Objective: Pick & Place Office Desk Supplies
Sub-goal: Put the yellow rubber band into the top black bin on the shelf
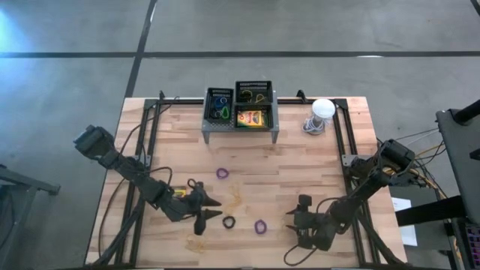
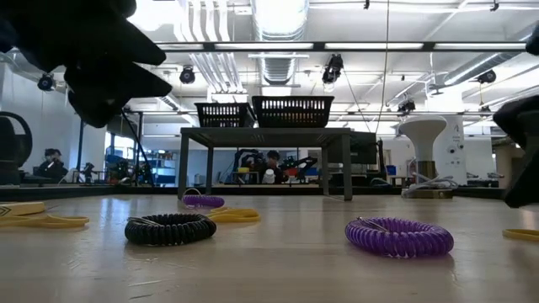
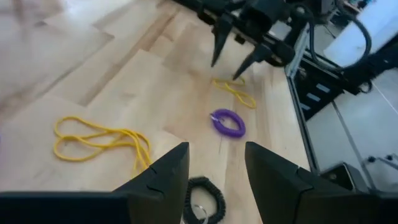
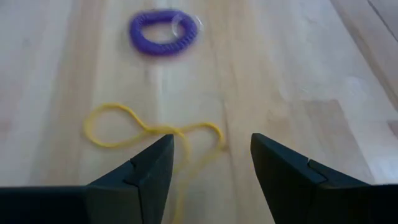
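My left gripper (image 1: pixel 208 212) hovers open over the near-left part of the table, its fingers either side of a black coil band (image 3: pixel 202 199) just ahead of them, touching nothing. The black band (image 1: pixel 228 222) and a purple coil band (image 1: pixel 260 226) lie flat between the two arms. A second purple band (image 1: pixel 222 173) lies nearer the table's middle. My right gripper (image 4: pixel 211 168) is open and low over a thin yellow rubber band (image 4: pixel 152 134) that lies loosely on the wood. Another yellow rubber band (image 3: pixel 99 140) lies beside the left gripper. A crayon box (image 1: pixel 253 118) sits in the rack.
The grey mesh rack (image 1: pixel 240 129) with black baskets stands at the far middle, holding coloured bands (image 1: pixel 218 112). The white-domed object (image 1: pixel 322 111) stands to its right. Black frame rails (image 1: pixel 150 127) run along both table sides. Bare wood lies between the rack and the bands.
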### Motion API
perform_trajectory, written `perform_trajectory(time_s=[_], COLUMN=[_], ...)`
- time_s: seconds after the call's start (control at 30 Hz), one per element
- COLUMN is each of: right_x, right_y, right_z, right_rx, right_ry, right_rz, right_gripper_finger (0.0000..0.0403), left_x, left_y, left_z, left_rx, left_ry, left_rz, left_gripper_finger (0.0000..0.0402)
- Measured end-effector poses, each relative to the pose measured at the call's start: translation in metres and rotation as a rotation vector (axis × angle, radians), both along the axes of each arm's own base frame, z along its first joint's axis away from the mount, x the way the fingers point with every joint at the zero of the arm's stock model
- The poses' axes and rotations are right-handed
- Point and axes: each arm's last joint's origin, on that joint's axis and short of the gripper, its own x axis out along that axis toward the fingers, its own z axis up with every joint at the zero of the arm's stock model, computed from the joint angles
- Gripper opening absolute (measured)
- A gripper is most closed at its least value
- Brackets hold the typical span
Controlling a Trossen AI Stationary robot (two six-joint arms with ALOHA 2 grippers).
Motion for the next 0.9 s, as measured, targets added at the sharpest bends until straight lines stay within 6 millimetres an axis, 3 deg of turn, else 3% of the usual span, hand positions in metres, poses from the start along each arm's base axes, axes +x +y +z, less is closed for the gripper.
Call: perform_trajectory(time_s=[0.9], right_x=[-0.004], right_y=[-0.001], right_z=[-0.027], right_rx=[0.066], right_ry=[-0.020], right_rz=[0.013], right_gripper_finger=[0.0111], left_x=[0.001], left_y=[0.003], left_z=[0.002], left_rx=[0.055], left_ry=[-0.042], left_rz=[0.096], left_gripper_finger=[0.0161])
